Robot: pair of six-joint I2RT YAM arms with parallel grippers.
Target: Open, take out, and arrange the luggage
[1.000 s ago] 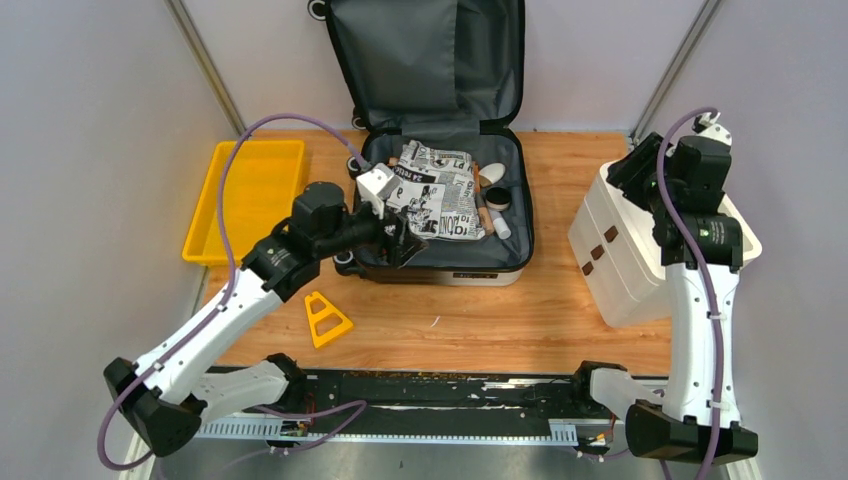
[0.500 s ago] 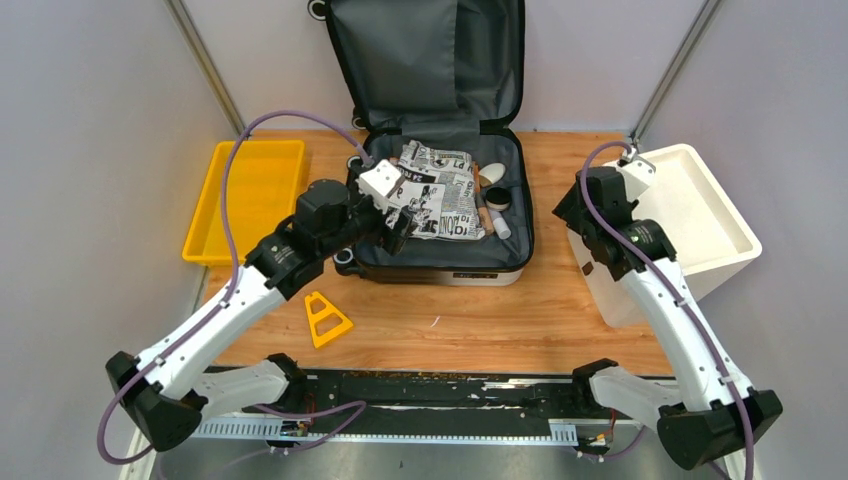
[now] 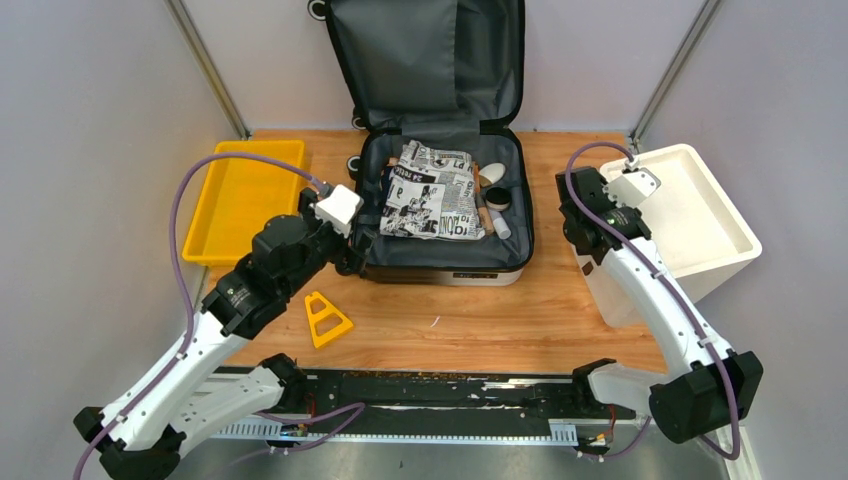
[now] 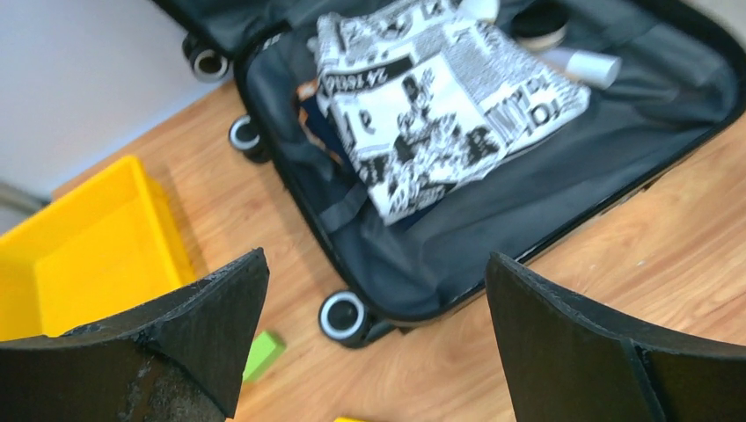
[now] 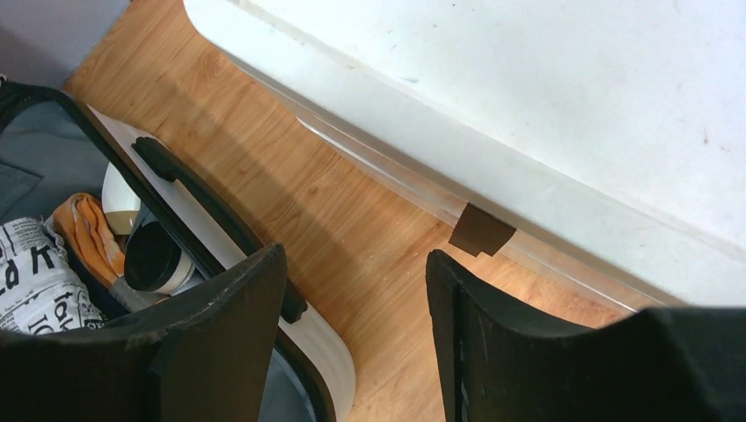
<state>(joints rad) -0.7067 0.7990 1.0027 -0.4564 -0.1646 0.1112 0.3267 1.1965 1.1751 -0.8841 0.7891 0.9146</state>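
Note:
The luggage (image 3: 450,268) lies open at the back middle of the table, its lid leaning up against the wall. On its grey lining (image 4: 493,211) rest a newspaper-print pouch (image 3: 432,190), small bottles and a black jar (image 3: 497,198). My left gripper (image 3: 352,245) hovers by the case's front-left corner, wide open and empty; in the left wrist view the left gripper (image 4: 374,259) frames a wheel (image 4: 343,316). My right gripper (image 3: 572,225) is open and empty over the bare wood between the case and the bin; in the right wrist view the right gripper (image 5: 356,255) is beside the shell (image 5: 330,352).
A yellow tray (image 3: 240,195) sits left of the case. The white bin (image 3: 690,215) stands to the right, brown tape (image 5: 481,230) on its side. A yellow triangular piece (image 3: 326,318) lies in front, and a green block (image 4: 262,352) near the wheel.
The left gripper has drawn back out of the case toward its front-left corner and opened wider. The right arm has swung down from above the bin into the gap beside the case.

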